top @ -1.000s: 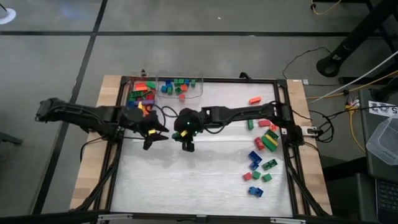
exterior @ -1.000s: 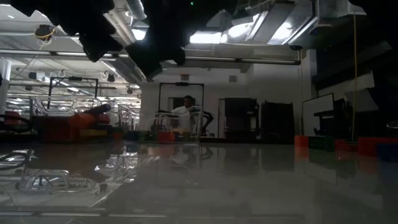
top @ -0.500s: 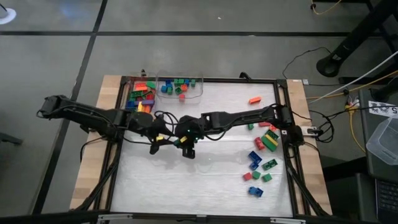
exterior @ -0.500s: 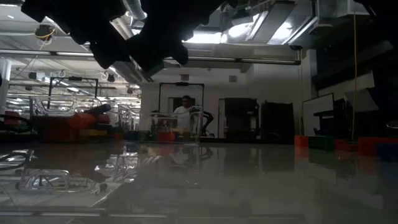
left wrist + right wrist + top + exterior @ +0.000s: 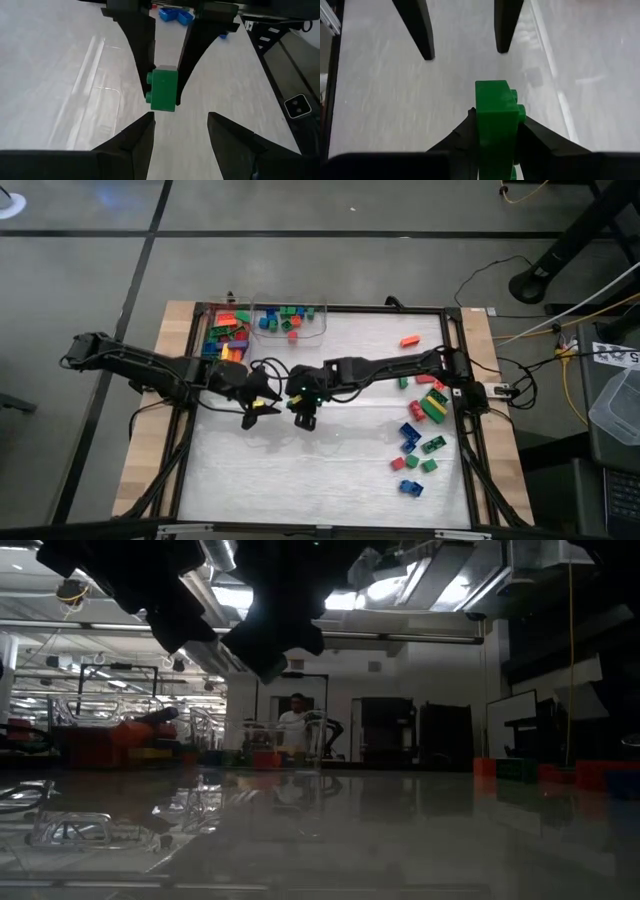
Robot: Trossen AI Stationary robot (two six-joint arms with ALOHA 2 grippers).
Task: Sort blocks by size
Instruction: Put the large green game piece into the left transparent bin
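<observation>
Gripping a green block (image 5: pixel 496 120) between its narrow-set jaws, the right gripper (image 5: pixel 303 416) hangs above the middle of the white table (image 5: pixel 320 470), clear of the surface in the low view. The left gripper (image 5: pixel 268 400) faces it from just beside, at about nine o'clock of it, jaws apart with nothing between them; its own fingers (image 5: pixel 135 137) frame the green block (image 5: pixel 163 89) in the left wrist view, where the block sits pinched between the right arm's two dark fingers.

At roughly eleven o'clock on the table a clear tray (image 5: pixel 289 322) holds short blocks, and a second heap of mixed coloured blocks (image 5: pixel 226 337) lies just to its nine o'clock side. Loose blocks (image 5: pixel 421 438) are scattered at about four o'clock near the table's edge, and one orange block (image 5: pixel 409 340) lies alone near one o'clock. A person (image 5: pixel 297 720) sits far off in the room.
</observation>
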